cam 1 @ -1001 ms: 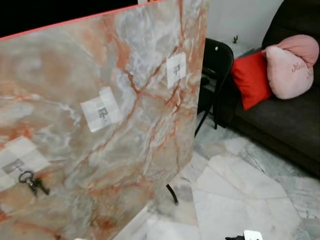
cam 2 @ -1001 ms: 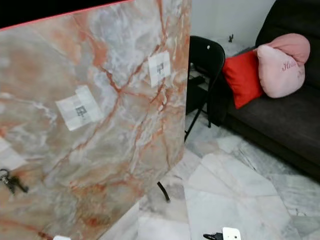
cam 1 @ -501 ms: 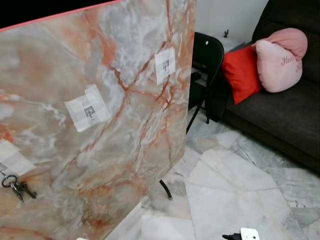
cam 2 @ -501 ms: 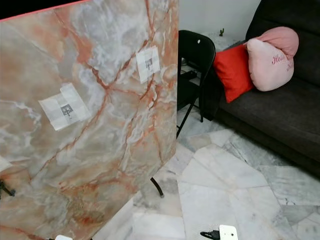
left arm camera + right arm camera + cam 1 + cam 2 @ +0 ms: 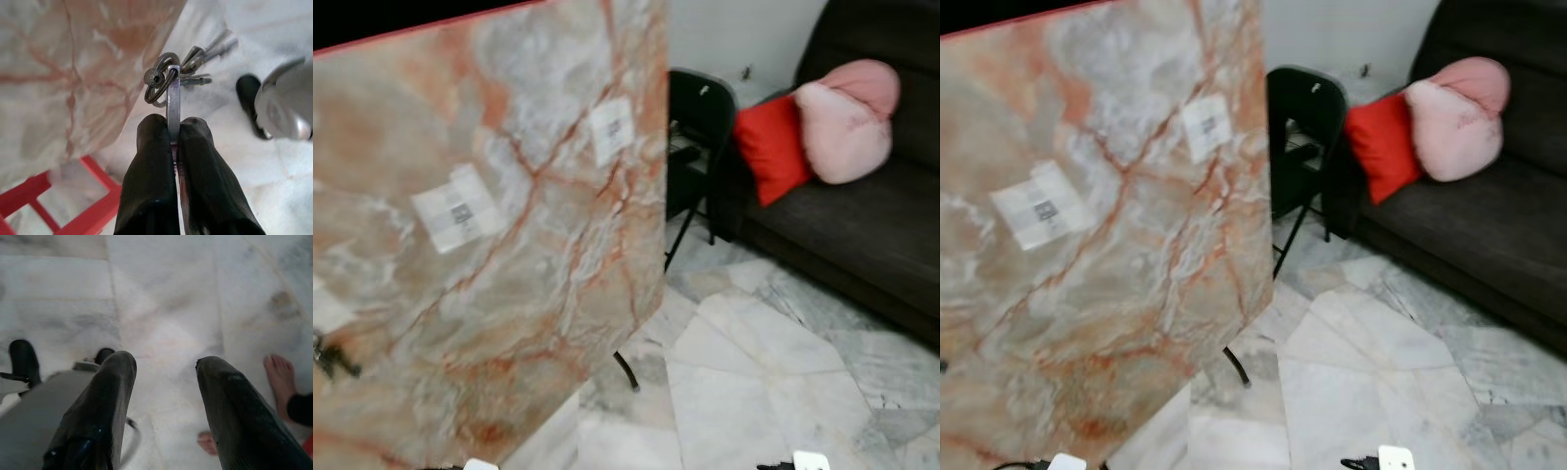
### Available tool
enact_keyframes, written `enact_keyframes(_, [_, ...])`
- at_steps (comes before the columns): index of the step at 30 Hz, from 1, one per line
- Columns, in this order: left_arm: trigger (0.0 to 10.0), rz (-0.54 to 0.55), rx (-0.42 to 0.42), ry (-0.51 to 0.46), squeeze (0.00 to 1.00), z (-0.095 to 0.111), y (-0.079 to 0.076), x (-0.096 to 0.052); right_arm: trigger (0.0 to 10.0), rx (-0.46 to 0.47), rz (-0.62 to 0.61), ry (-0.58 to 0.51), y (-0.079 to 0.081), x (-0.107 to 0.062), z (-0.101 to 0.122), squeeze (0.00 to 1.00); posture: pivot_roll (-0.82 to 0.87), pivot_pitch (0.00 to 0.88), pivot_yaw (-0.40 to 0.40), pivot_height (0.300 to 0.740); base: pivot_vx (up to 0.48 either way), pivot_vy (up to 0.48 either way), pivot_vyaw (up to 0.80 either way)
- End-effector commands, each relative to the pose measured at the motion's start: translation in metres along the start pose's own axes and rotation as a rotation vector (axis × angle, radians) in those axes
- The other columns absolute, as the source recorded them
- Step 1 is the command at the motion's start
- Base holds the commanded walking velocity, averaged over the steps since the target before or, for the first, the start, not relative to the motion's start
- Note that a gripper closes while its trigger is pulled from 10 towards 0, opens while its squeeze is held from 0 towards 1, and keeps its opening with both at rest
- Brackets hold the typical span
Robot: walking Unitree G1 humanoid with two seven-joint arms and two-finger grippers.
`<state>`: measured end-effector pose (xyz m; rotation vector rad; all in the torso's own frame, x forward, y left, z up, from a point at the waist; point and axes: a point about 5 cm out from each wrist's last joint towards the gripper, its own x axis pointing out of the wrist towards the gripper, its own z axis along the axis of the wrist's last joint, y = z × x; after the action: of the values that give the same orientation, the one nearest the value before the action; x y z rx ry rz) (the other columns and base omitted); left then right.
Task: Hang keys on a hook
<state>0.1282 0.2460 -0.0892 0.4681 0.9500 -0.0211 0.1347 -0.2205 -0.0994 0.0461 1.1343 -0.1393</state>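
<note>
**Left tool pinches the key bunch beside the marbled panel**

Left eye view: a large marbled panel (image 5: 509,245), orange and grey, stands tilted and takes up the left of the scene. Two pale taped patches (image 5: 458,208) sit on its face, another higher and farther right (image 5: 612,130). A small dark object (image 5: 331,360) hangs low at the panel's left edge; blur hides what it is. Behind the panel's right edge stands a black chair (image 5: 700,137). Far right, a dark sofa (image 5: 862,245) carries a red cushion (image 5: 766,147) and a pink cushion (image 5: 847,117). The floor (image 5: 754,382) is pale marble tile.

Left wrist view: the left tool (image 5: 173,134) has its two black fingers pressed together on a flat metal key blade, holding the keys (image 5: 183,68) by it. The ring and remaining keys hang beyond the fingertips, just beside the panel's edge. A red frame (image 5: 73,205) lies below.

Right wrist view: the right tool (image 5: 164,367) points at the floor, its fingers apart and holding nothing. A person's bare foot (image 5: 281,377) stands on the tiles nearby.
</note>
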Motion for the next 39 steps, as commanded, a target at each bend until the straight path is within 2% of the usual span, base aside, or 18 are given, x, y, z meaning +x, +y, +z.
enact_keyframes(1, [10.0,0.024,0.079,-0.023,0.0,0.003,0.005,0.001,10.0,0.009,0.001,-0.009,0.001,0.0,0.002,0.0,0.08,0.0,-0.009,0.74,0.0,0.0,0.0])
enact_keyframes(2, [10.0,0.038,0.139,-0.179,0.0,0.046,0.023,0.01,10.0,0.007,0.001,-0.009,0.001,0.0,0.002,0.0,0.08,0.0,-0.012,0.74,0.0,0.0,0.0])
enact_keyframes(3, [10.0,0.041,0.146,-0.288,0.0,0.078,0.036,0.012,10.0,0.007,0.001,-0.009,0.001,0.0,0.002,0.0,0.08,0.0,-0.012,0.74,0.0,0.0,0.0])
enact_keyframes(4, [10.0,0.044,0.116,-0.442,0.0,0.123,0.06,0.009,10.0,0.004,0.001,-0.009,0.0,0.0,0.002,0.0,0.09,0.0,-0.015,0.74,0.0,0.0,0.0])
enact_keyframes(5, [10.0,0.046,0.108,-0.467,0.0,0.128,0.064,0.008,10.0,0.0,0.002,-0.008,0.0,0.0,0.003,0.0,0.1,0.0,-0.019,0.74,0.0,0.0,0.0])
enact_keyframes(6, [10.0,0.044,0.106,-0.546,0.0,0.141,0.073,0.002,10.0,-0.007,0.003,-0.008,0.0,0.0,0.003,0.0,0.1,0.0,-0.021,0.74,0.0,0.0,0.0])
enact_keyframes(8, [10.0,0.041,0.108,-0.58,0.0,0.146,0.076,0.0,10.0,-0.008,0.004,-0.008,0.0,0.0,0.003,0.0,0.1,0.0,-0.022,0.74,0.0,0.0,0.0])
enact_keyframes(10, [10.0,0.022,0.143,-0.674,0.0,0.162,0.078,-0.009,10.0,-0.012,0.006,-0.008,0.0,0.0,0.004,0.0,0.1,0.0,-0.022,0.74,0.0,0.0,0.0])
enact_keyframes(14, [10.0,-0.097,0.252,-0.778,0.0,0.179,0.062,-0.025,10.0,-0.013,0.006,-0.009,0.0,0.0,0.004,0.0,0.1,0.0,-0.018,0.74,0.0,0.0,0.0])
enact_keyframes(18, [10.0,-0.209,0.279,-0.843,0.0,0.192,0.05,-0.043,10.0,-0.01,0.005,-0.009,0.0,0.0,0.004,0.0,0.09,0.0,-0.014,0.74,0.0,0.0,0.0])
enact_keyframes(20, [10.0,-0.223,0.272,-0.872,0.0,0.198,0.048,-0.049,10.0,-0.009,0.005,-0.009,0.001,0.0,0.004,0.0,0.09,0.0,-0.013,0.74,0.0,0.0,0.0])
enact_keyframes(21, [10.0,-0.229,0.253,-0.922,0.0,0.207,0.049,-0.059,10.0,-0.007,0.004,-0.009,0.001,0.0,0.004,0.0,0.09,0.0,-0.011,0.74,0.0,0.0,0.0])
enact_keyframes(24, [10.0,-0.248,0.212,-0.981,0.0,0.217,0.051,-0.073,10.0,-0.005,0.003,-0.009,0.0,0.0,0.004,0.0,0.09,0.0,-0.01,0.74,0.0,0.0,0.0])
enact_keyframes(26, [10.0,-0.256,0.207,-0.994,0.0,0.219,0.051,-0.077,10.0,-0.004,0.003,-0.009,0.0,0.0,0.003,0.0,0.09,0.0,-0.012,0.74,0.0,0.0,0.0])
enact_keyframes(28, [10.0,-0.283,0.204,-0.993,0.0,0.22,0.052,-0.088,10.0,-0.005,0.002,-0.008,0.0,0.0,0.003,0.0,0.09,0.0,-0.013,0.74,0.0,0.0,0.0])
enact_keyframes(29, [10.0,-0.324,0.207,-0.977,0.0,0.217,0.052,-0.101,10.0,-0.01,0.003,-0.007,0.0,0.0,0.003,0.0,0.1,0.0,-0.015,0.74,0.0,0.0,0.0])
enact_keyframes(32, [10.0,-0.35,0.203,-0.962,0.0,0.213,0.053,-0.11,10.0,-0.013,0.005,-0.007,0.0,0.0,0.003,0.0,0.1,0.0,-0.016,0.74,0.0,0.0,0.0])
enact_keyframes(39, [10.0,-0.34,0.038,-1.039,0.0,0.232,0.063,-0.128,10.0,-0.022,0.005,-0.006,-0.001,0.0,0.003,0.0,0.1,0.0,-0.02,0.74,0.0,0.0,0.0])
